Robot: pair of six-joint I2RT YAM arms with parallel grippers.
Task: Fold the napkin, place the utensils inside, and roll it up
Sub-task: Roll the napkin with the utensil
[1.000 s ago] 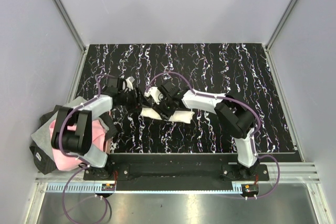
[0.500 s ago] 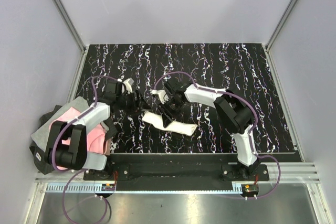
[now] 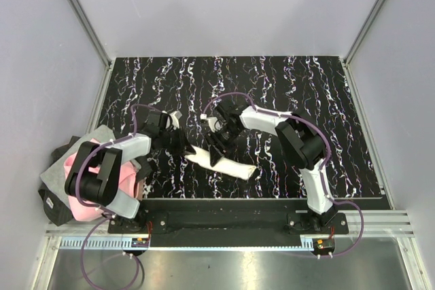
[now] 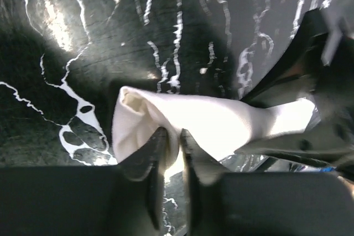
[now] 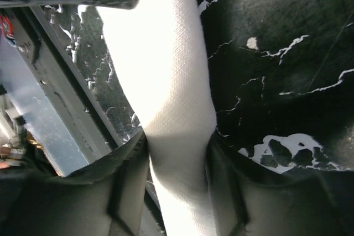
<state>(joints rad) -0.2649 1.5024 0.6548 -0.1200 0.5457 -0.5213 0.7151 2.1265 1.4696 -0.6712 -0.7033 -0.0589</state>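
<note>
Two grippers on rolled napkin (image 3: 234, 166), lying diagonally on black marbled table (image 3: 285, 93), nearer front edge. Left gripper (image 4: 172, 136) pinched closed on fold at napkin's left end. Right gripper (image 5: 177, 150) straddles roll further along, fingers pressed against both sides, clamping it. Pink and grey cloth (image 3: 75, 198) heaped off table's left edge.

Wrist views dim and blurred, napkin (image 5: 171, 81) glaring white
</note>
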